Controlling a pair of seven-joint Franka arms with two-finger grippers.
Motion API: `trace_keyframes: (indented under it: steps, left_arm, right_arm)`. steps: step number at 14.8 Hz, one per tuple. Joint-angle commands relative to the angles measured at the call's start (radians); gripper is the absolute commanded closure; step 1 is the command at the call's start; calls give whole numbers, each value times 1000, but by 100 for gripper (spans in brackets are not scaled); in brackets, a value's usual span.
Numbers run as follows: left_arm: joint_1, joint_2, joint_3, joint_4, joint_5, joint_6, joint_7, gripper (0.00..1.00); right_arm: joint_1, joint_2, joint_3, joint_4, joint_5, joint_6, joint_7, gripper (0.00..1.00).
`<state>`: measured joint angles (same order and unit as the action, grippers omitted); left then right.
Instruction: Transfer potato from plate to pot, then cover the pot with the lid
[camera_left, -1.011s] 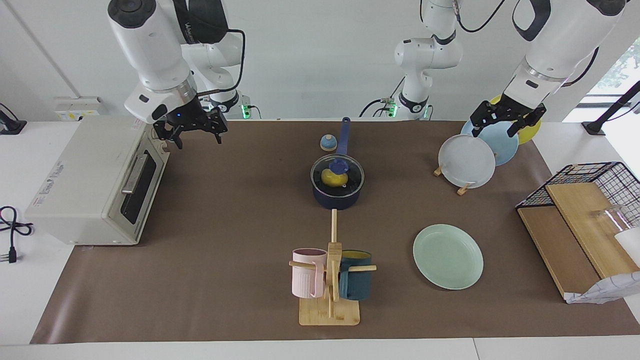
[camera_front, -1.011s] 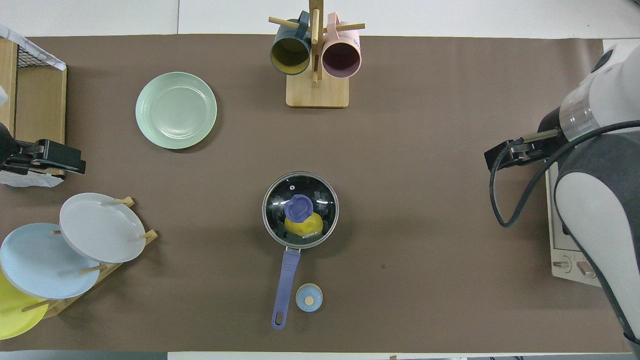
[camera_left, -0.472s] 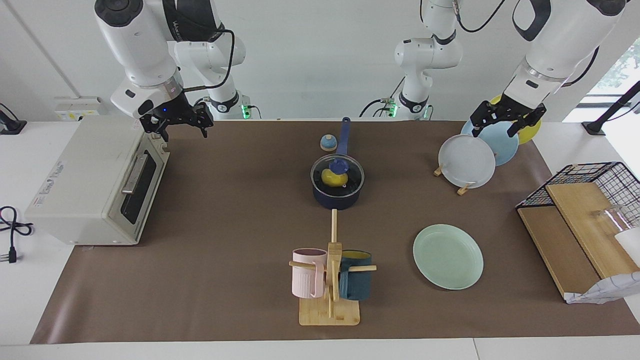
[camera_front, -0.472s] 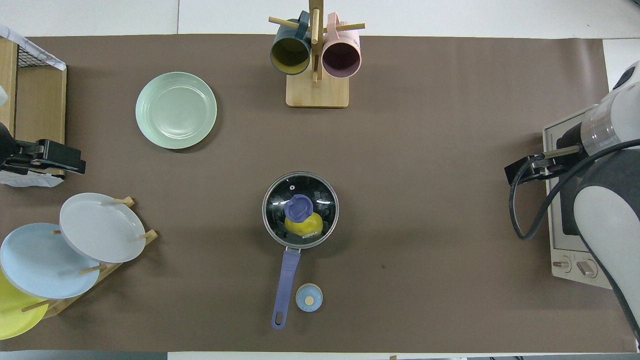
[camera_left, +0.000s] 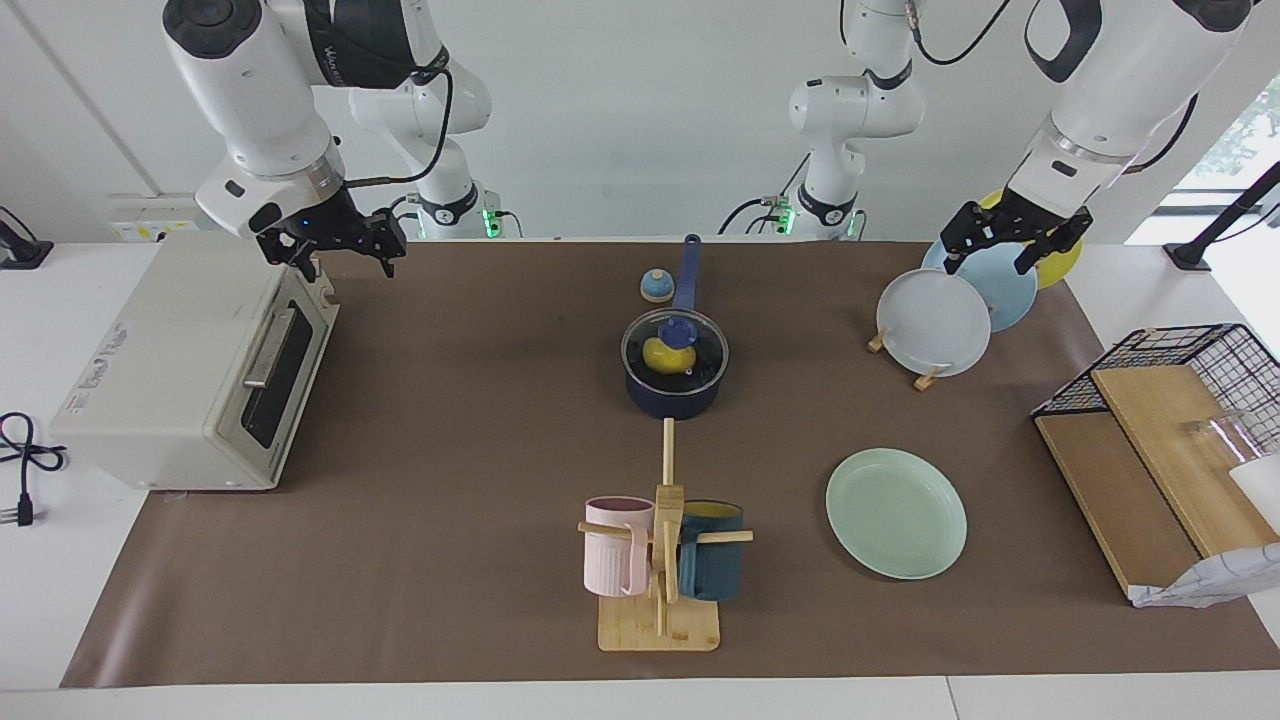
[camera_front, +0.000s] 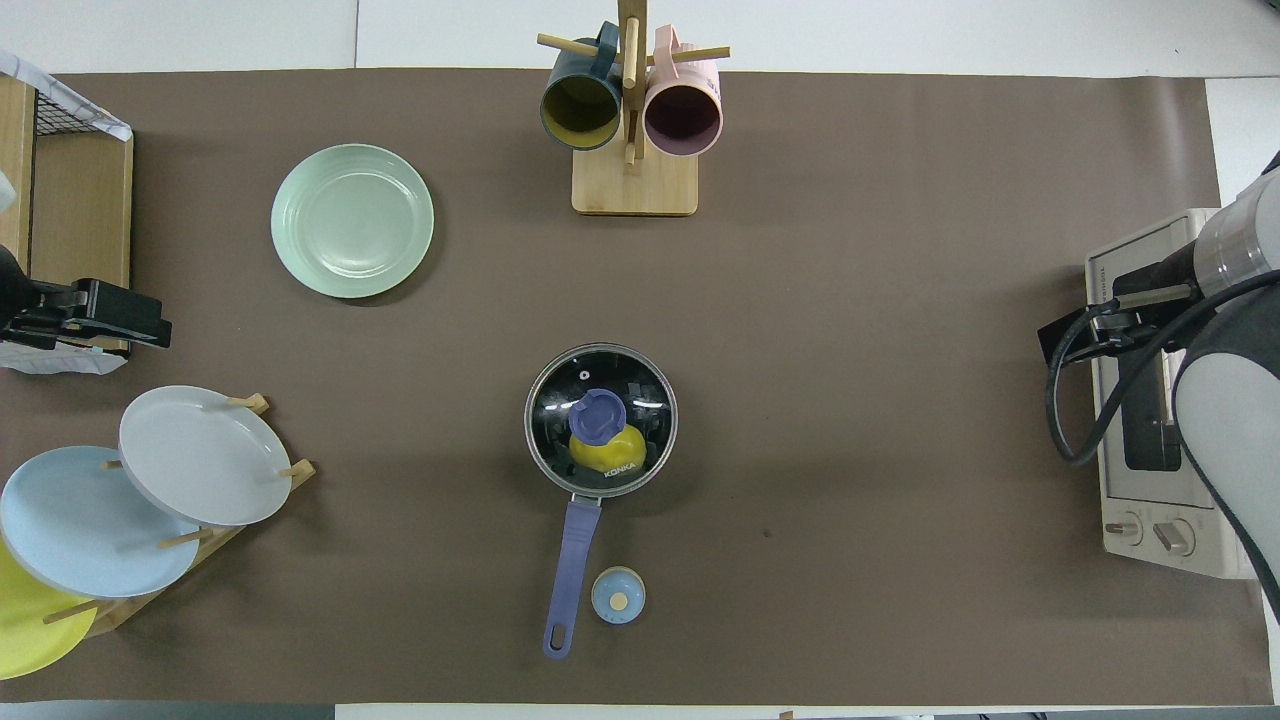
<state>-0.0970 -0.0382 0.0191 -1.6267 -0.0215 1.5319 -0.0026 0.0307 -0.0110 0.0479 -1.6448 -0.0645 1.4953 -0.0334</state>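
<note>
task looks done: potato (camera_left: 660, 353) in pot (camera_left: 675, 392), lid (camera_left: 675, 345) seated, plate (camera_left: 896, 512) bare | right gripper (camera_left: 329, 248) upper left over toaster oven (camera_left: 190, 360), jaws open, empty | left gripper (camera_left: 1012, 240) upper right over plate rack (camera_left: 925, 375), jaws open, empty | keep both arms away from lid

**Two high cameras, half a turn apart**

The facing view looks from high across the table toward the robots, so both arm bases stand along its top edge and the whole brown mat (camera_left: 450, 520) fits in frame, with white wall above. The overhead view looks steeply down from above the robots' own end, set a little closer, cropping the mat's left end. Both views share the middle of the table: the pot (camera_left: 675, 385) (camera_front: 600, 420), the mint plate (camera_left: 896, 512) (camera_front: 352, 220) and the mug stand (camera_left: 660, 600) (camera_front: 634, 175). The stand sits low in the facing view and at the top of the overhead one. The toaster oven (camera_left: 190, 360) (camera_front: 1150, 400) shows whole only in the facing view.
</note>
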Motion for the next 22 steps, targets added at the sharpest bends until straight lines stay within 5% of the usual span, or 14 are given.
trace_keyframes:
  steps: [1, 22]
  left_arm:
    - [16, -5, -11, -1, 15, -12, 10, 0]
    - [16, -5, -11, -1, 15, -13, 10, 0]
  right_arm:
    - [-32, 12, 9, 23, -3, -23, -26, 0]
    - [-58, -11, -29, 63, 31, -35, -42, 0]
